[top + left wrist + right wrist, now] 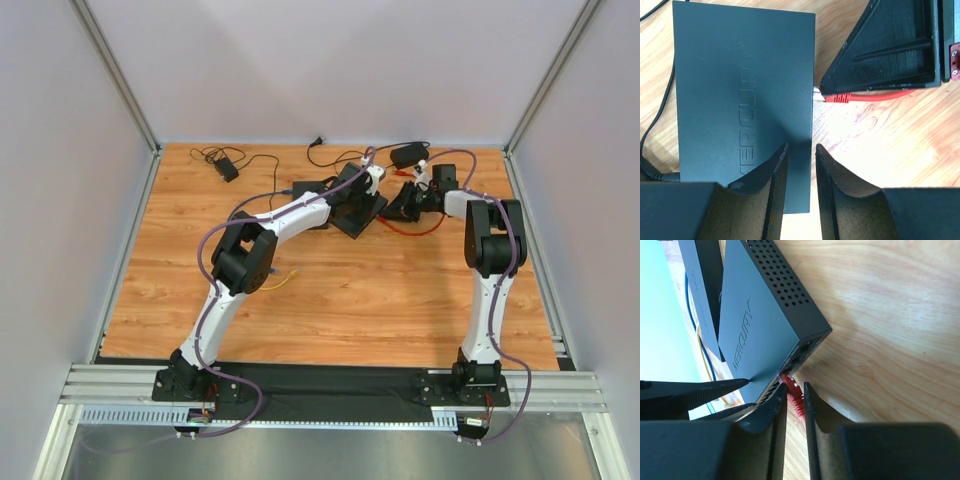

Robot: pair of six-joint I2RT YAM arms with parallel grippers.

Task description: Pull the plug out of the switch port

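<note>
The dark grey Mercury switch (pixel 358 212) lies at the back middle of the table and fills the left wrist view (pixel 740 100). A red plug (pixel 837 97) on a red cable (pixel 425 230) sits with its clear tip at the switch's side port. My right gripper (pixel 795 387) is shut on the red plug (pixel 795 397), close to the port face; it shows in the top view (pixel 400 208) too. My left gripper (pixel 801 150) has its jaws a little apart over the switch's near right edge. One of its fingers (pixel 705 390) touches the switch's top.
A second flat black box (pixel 702 280) lies beside the switch, with blue (pixel 688 305) and yellow cables by it. Two power adapters (pixel 227 168) (pixel 408 154) and black leads lie along the back edge. A yellow cable end (pixel 285 278) lies mid-table. Walls stand on three sides.
</note>
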